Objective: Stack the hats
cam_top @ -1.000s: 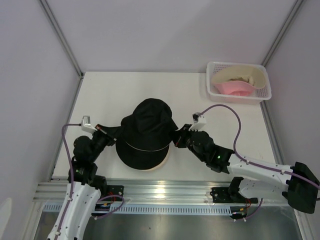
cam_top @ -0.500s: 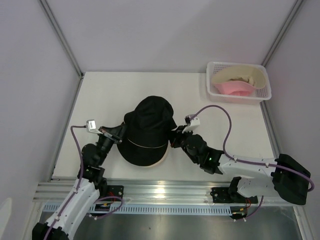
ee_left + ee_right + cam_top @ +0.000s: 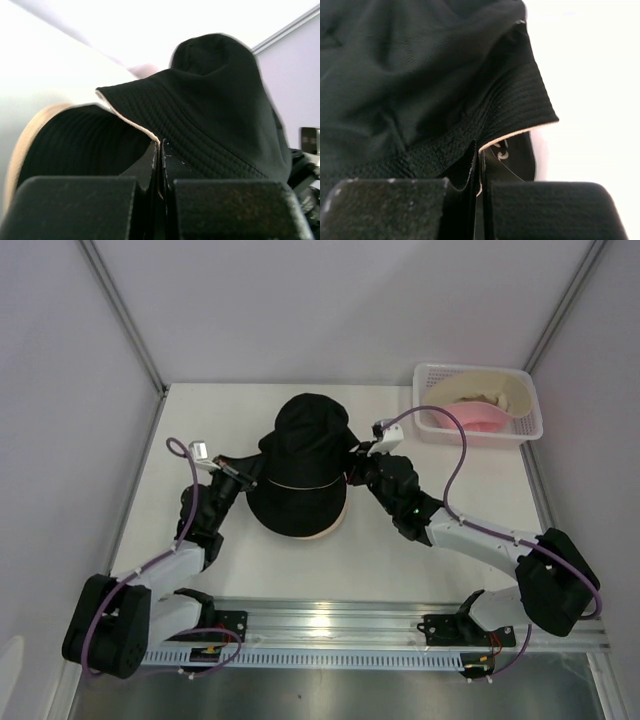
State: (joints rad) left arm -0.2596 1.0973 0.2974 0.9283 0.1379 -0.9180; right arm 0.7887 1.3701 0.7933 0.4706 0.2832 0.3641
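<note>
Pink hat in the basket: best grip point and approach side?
Likely its near brim edge, from straight above. The pink hat lies low inside the white basket, whose walls block a sideways approach, and the tan hat crowds its far side. The brim is the thin, exposed part.

No lettering, brand, number or sign is legible anywhere; small pale marks under the black hat's [image 3: 510, 100] brim are too blurred to read.

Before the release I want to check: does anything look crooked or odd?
Yes: the black hat is still held in the air between both grippers, not resting on another hat.
</note>
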